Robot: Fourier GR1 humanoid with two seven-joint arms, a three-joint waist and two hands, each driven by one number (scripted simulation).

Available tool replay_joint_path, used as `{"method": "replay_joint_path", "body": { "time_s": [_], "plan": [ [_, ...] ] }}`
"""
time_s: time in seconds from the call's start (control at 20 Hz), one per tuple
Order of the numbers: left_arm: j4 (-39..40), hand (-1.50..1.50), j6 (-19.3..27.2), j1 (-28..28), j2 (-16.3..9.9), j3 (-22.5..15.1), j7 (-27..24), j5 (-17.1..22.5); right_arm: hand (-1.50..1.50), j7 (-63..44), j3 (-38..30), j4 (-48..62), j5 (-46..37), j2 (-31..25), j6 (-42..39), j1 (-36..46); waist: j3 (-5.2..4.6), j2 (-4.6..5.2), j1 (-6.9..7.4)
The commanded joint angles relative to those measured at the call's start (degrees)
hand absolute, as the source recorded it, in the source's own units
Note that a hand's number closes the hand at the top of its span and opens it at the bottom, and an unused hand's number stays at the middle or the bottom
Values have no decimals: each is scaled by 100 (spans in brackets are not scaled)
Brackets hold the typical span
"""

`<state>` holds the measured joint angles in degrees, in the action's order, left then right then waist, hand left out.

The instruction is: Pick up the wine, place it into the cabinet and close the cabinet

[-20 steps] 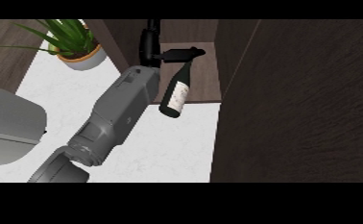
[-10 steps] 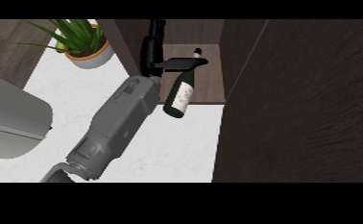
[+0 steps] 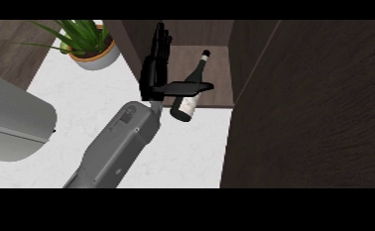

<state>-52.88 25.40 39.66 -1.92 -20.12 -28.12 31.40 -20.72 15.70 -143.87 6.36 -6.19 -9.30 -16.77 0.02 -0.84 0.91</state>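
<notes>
Wine bottle [image 3: 189,92] now further into cabinet [image 3: 219,51], neck inside, base past shelf edge. Right hand [image 3: 157,74] has released it

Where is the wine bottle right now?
Head view, centre: the wine bottle lies released by the robot hand, neck pointing into the open cabinet, right of the potted plant.

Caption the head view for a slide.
Right hand has released the wine bottle neck-first into the open cabinet.
</notes>
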Motion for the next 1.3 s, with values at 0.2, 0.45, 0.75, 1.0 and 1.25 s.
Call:
{"method": "replay_joint_path", "body": {
  "time_s": [0.2, 0.45, 0.75, 1.0, 1.25],
  "plan": [
    [-2352, -150, 174, -1736, -426, -698, 465, -245, -150, -623, -173, -1056, 479, -127, 122, 23, -2, 28, 11],
    [-3006, -150, 476, -2433, -248, -1058, 351, -485, -150, -805, 223, -1454, 277, -137, 167, -139, -5, 40, -92],
    [-4142, -150, 665, -3391, -665, -1462, 383, -776, 150, -1004, 478, -1299, 299, -733, -419, -127, -7, 37, -73],
    [-4777, -150, 482, -3991, -1230, -1205, 381, -617, 150, -947, 1369, -1100, 598, -953, -935, -383, -8, 30, -61],
    [-5448, -150, 150, -4756, -1853, -1121, 286, -558, 150, -1031, 2006, -1041, 334, -833, -912, -83, -11, 48, -17]
  ]
}}
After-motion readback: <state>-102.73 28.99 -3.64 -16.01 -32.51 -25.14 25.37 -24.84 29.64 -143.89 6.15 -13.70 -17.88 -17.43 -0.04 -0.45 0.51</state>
